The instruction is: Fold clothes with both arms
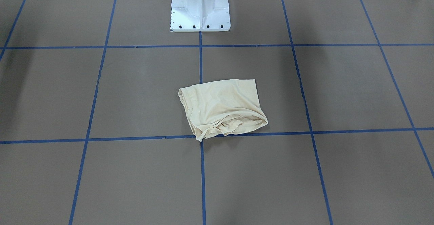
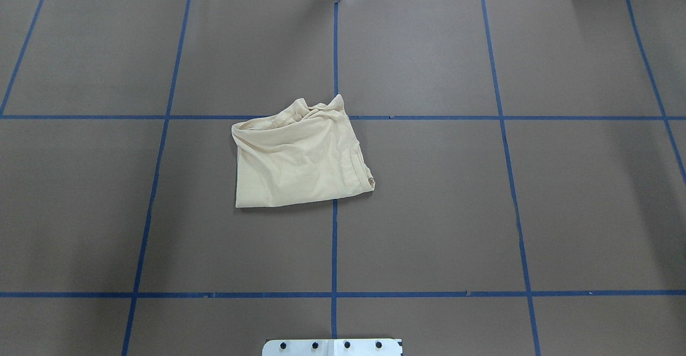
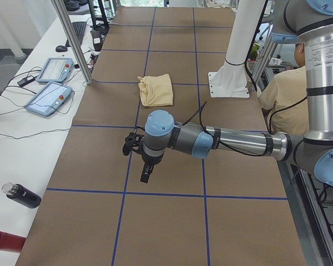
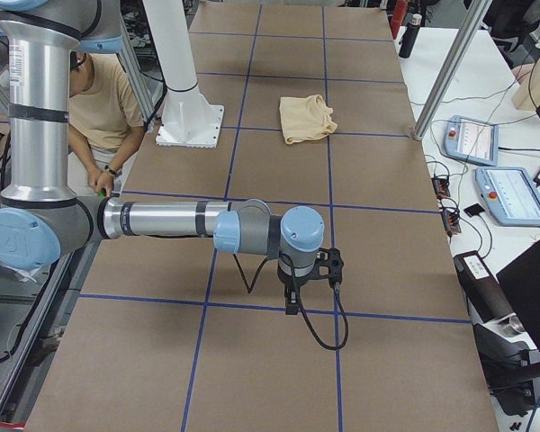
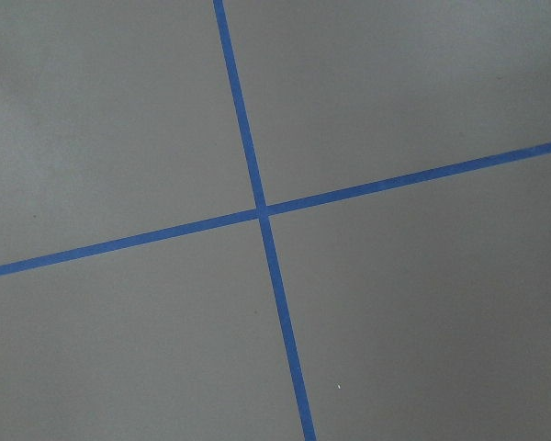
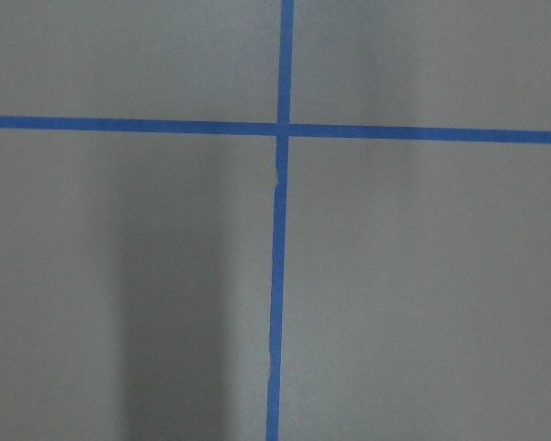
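The cream-yellow shirt (image 1: 223, 108) lies in a folded, bunched bundle at the middle of the brown table, also in the overhead view (image 2: 300, 157) and both side views (image 3: 156, 90) (image 4: 306, 119). No print or label shows. My left gripper (image 3: 145, 176) hangs over bare table far from the shirt, seen only in the left side view; I cannot tell if it is open or shut. My right gripper (image 4: 291, 306) hangs likewise at the other end, seen only in the right side view; I cannot tell its state. Both wrist views show only table and blue tape.
The white pedestal base (image 1: 200, 11) stands behind the shirt. Blue tape lines (image 2: 335, 238) grid the table. Teach pendants (image 3: 50, 83) and bottles (image 3: 22, 195) lie on the white bench beside it. A person (image 4: 99, 117) sits by the robot's side.
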